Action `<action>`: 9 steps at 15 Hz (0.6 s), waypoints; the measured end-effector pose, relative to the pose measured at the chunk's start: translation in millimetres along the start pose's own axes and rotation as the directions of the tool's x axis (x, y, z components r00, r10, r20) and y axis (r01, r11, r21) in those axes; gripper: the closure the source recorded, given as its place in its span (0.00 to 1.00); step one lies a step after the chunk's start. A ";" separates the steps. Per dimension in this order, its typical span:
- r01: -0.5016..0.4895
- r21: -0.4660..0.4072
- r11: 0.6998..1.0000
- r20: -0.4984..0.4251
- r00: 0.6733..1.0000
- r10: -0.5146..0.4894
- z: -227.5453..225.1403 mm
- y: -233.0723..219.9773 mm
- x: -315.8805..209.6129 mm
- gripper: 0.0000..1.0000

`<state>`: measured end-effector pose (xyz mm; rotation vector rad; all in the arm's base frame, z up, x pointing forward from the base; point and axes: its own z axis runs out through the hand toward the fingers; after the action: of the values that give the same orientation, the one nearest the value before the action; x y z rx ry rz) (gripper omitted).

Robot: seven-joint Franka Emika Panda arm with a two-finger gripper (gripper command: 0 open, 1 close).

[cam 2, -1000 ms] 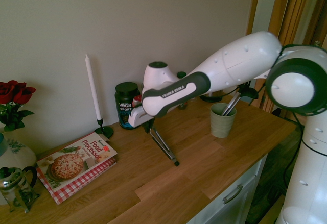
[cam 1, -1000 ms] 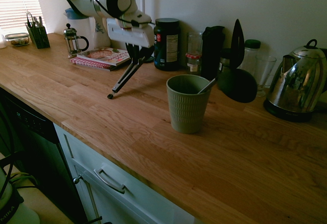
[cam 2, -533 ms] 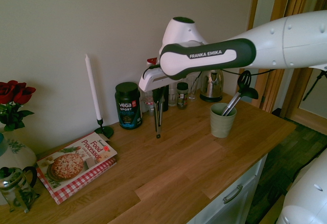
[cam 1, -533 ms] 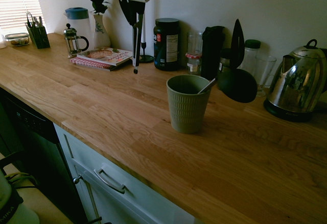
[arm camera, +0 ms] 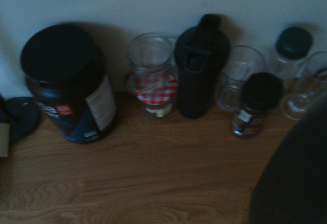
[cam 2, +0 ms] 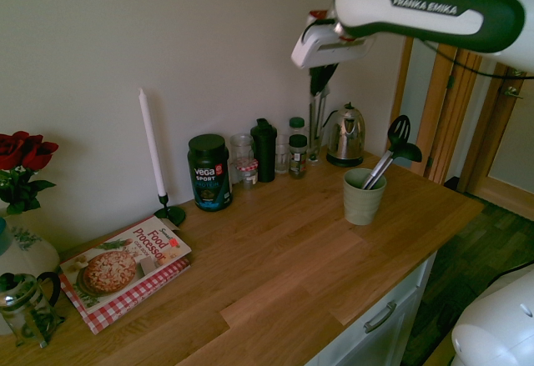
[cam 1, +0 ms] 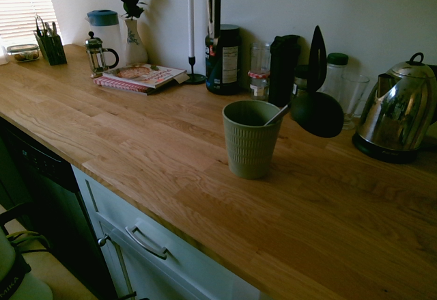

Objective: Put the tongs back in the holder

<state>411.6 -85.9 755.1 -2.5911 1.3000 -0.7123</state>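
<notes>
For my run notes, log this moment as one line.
phase: carrying | gripper: shut on tongs, lifted high | holder: on counter, holds ladle | tongs not in holder

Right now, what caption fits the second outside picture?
Robot tool lifts black tongs high above the counter, near the green holder.

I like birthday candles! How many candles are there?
1. A tall white candle stands by the wall, between the cookbook and the black tub. I see no other.
</notes>
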 end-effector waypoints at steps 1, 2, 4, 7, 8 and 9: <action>-0.015 -0.011 1.000 -0.003 1.000 0.015 -3.5 13.7 9.2 1.00; -0.028 -0.023 0.999 0.001 1.000 0.028 1.6 26.0 17.0 1.00; -0.059 -0.059 0.997 0.031 0.998 0.060 33.0 52.8 25.3 1.00; -0.098 -0.098 0.990 0.053 0.993 0.104 76.9 89.5 27.3 1.00; -0.106 -0.106 0.989 0.053 0.992 0.113 87.1 99.5 26.6 1.00; -0.119 -0.113 0.987 0.052 0.991 0.125 97.2 109.3 26.1 1.00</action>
<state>393.5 -180.2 641.7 -2.5663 1.5040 -0.5542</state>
